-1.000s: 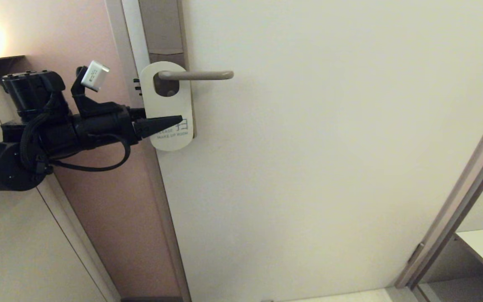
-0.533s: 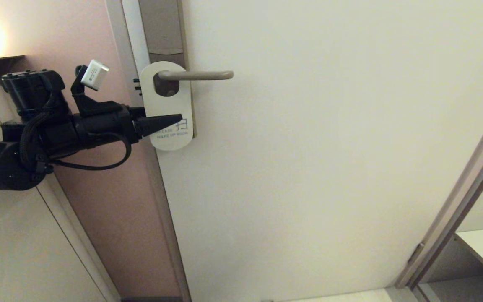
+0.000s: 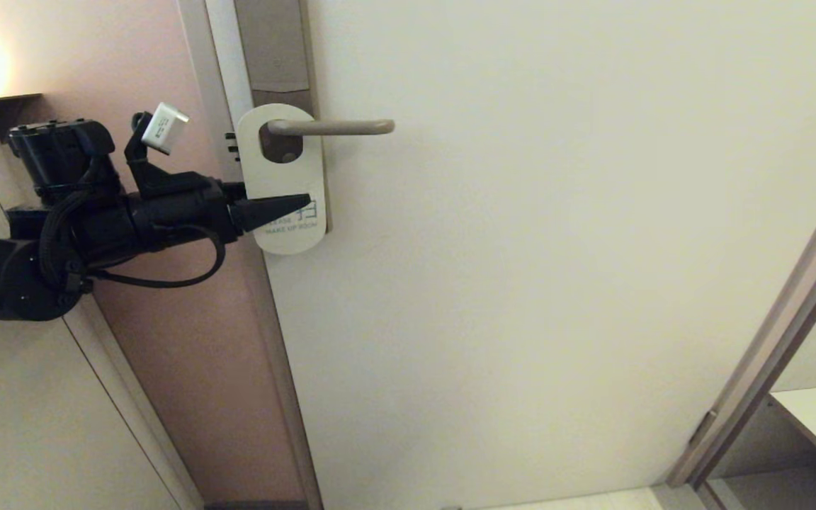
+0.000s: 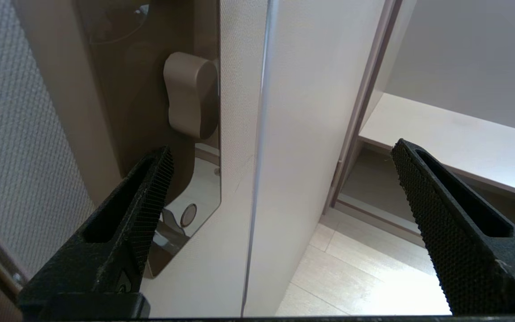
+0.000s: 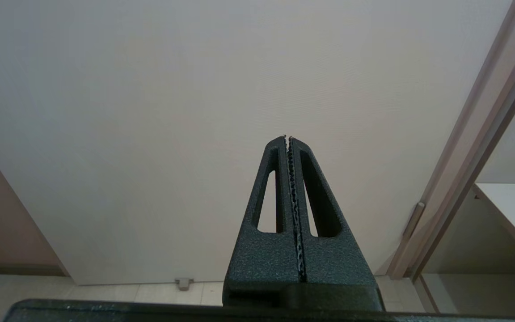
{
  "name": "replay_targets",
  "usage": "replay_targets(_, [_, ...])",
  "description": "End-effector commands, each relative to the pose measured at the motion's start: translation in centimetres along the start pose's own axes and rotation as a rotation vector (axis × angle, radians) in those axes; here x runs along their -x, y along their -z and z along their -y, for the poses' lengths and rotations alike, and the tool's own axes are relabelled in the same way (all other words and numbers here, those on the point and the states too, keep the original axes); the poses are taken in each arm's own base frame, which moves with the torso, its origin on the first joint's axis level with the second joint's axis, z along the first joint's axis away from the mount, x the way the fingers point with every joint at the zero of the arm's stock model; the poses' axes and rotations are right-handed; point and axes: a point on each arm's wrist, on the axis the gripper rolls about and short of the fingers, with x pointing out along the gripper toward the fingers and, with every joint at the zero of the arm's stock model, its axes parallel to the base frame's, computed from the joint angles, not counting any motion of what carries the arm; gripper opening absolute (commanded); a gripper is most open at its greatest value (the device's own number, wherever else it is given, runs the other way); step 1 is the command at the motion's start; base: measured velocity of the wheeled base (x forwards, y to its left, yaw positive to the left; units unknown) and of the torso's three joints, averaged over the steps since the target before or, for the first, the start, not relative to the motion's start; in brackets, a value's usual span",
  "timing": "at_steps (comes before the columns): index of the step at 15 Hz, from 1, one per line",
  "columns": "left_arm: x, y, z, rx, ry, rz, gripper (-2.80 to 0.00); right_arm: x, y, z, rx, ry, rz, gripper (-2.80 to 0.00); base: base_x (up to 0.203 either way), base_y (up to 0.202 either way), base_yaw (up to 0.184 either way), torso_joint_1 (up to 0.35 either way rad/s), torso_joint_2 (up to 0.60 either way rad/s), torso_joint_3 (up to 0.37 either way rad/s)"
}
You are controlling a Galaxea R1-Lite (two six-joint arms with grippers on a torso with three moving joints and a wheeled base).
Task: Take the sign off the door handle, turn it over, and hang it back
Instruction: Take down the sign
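We are reading "MAKE UP ROOM" near the bottom edge of the white sign (image 3: pixel 281 177) hanging on the door handle (image 3: pixel 330 127), with a partly covered line above it that we cannot make out.

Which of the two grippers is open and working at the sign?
The left gripper: its fingers stand wide apart either side of the sign on the door handle. The right gripper is shut, facing bare door.

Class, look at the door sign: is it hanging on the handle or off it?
On. The sign hangs from the door handle, which passes through its oval hole, white side outward.
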Motion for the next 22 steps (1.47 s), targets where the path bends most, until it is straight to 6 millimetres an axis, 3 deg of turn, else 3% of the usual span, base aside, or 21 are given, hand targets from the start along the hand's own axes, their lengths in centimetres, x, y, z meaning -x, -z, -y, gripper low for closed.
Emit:
replay_targets(1, [-0.3,-0.1,-0.1,-0.006,0.009,0.004,0.0,0.0,0.0,0.0,-0.001,-0.001,-0.001,-2.8,0.0,0.0,0.0,0.0,0.0,0.0])
replay_targets(5, [-0.8,-0.2,-0.5,-0.014,0.015,0.009,0.0,0.0,0.0,0.0,-0.001,-0.001,0.0,-2.8,0.0,0.0,0.0,0.0,0.0,0.0])
replay_targets(6, [-0.8,-0.2,-0.5,-0.013,0.015,0.008,-2.8,0.0,0.0,0.0,-0.001,-0.001,-0.001,-2.8,0.0,0.0,0.0,0.0,0.0,0.0])
replay_targets(16, [-0.7,-0.5,-0.2,-0.018,0.021,0.013,-2.8,0.0,0.0,0.0,-0.001,-0.001,-0.001,-2.8,0.0,0.0,0.0,0.0,0.0,0.0])
replay_targets(22, [-1.0,-1.5,1.6,-0.042,0.007,0.035,-2.8,0.0,0.0,0.0,-0.001,-0.001,-0.001,-2.8,0.0,0.0,0.0,0.0,0.0,0.0])
